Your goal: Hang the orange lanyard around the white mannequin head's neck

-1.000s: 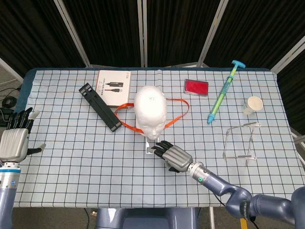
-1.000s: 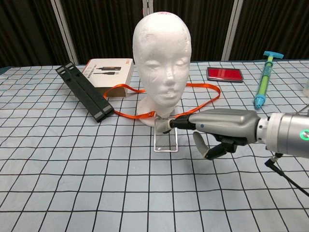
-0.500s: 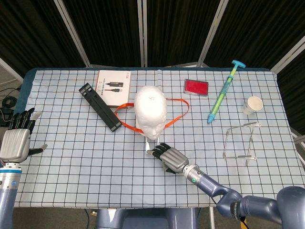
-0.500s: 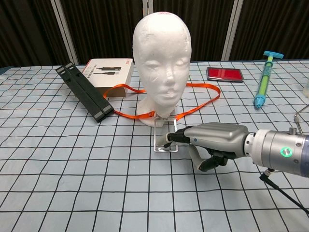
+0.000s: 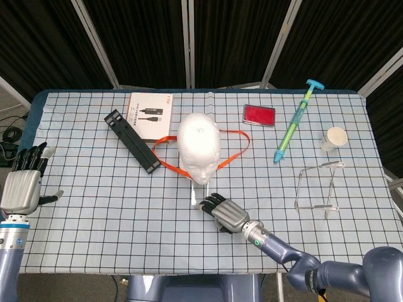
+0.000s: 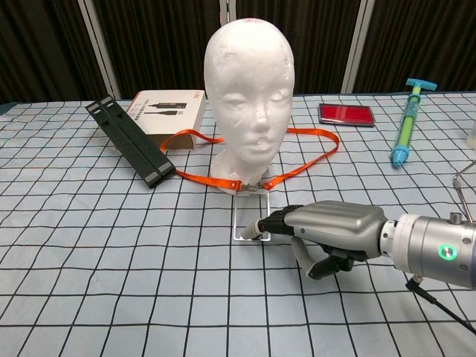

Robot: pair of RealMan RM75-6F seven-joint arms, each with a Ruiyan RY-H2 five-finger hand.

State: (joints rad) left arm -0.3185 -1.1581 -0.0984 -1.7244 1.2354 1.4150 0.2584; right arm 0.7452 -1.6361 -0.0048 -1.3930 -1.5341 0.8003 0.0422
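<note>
Pretty much done here: lanyard (image 6: 297, 169) looped round the head (image 6: 249, 89), right hand's fingers still on the badge (image 6: 249, 218), dragging it forward, just needs lifting clear.

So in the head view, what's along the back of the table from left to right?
Black folded stand → white booklet box → red case → green-blue syringe → paper cup.

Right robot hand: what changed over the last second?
The right robot hand drew back from the mannequin head toward the robot, its fingertips dragging the clear badge holder forward on the cloth. The orange lanyard now lies loosely around the neck base. The left robot hand stayed open at the table's edge; other items are unmoved.
</note>
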